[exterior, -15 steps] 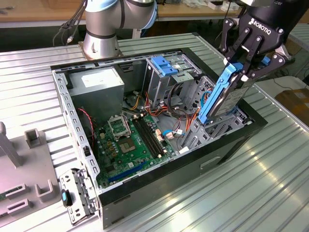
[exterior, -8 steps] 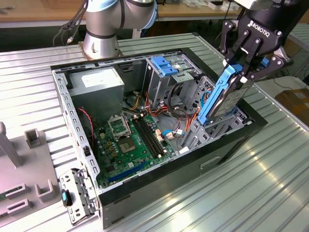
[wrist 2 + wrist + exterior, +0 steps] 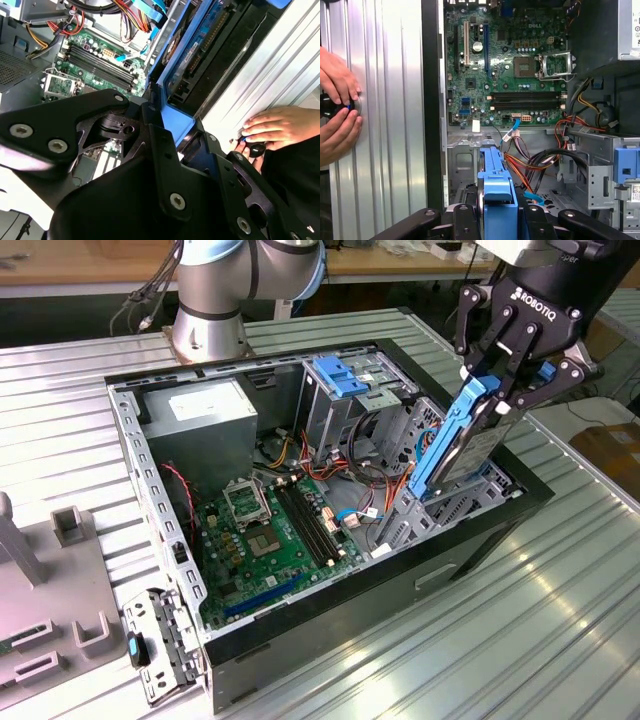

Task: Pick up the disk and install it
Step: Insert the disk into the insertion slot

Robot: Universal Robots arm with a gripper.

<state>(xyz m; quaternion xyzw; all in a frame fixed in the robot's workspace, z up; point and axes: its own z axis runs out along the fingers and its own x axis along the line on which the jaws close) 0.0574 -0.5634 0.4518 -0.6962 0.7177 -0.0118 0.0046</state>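
One gripper (image 3: 497, 398) was all the arm carried, and in the exterior view its black fingers were clamped on the upper end of the disk (image 3: 462, 448), pinching the blue rail. The disk hung tilted below the gripper, its lower end reaching the drive cage at the edge of the open computer case (image 3: 300, 635). Further from the gripper, on the case floor, lay the green motherboard (image 3: 275, 530), and beyond that the grey power supply (image 3: 200, 412). A light-blue latch sat on top of the drive bay in the exterior view's upper middle. In the second wrist view the gripper (image 3: 175, 127) gripped the blue rail end, and the disk (image 3: 197, 42) ran away from it into the case, circuit board showing. Just outside the case, on the ribbed metal table (image 3: 270, 65), a person's hand (image 3: 272, 127) touched a small black object (image 3: 257, 149). In the first wrist view the disk (image 3: 497, 192) stood between the gripper's fingers with the motherboard (image 3: 505, 75) ahead of it.
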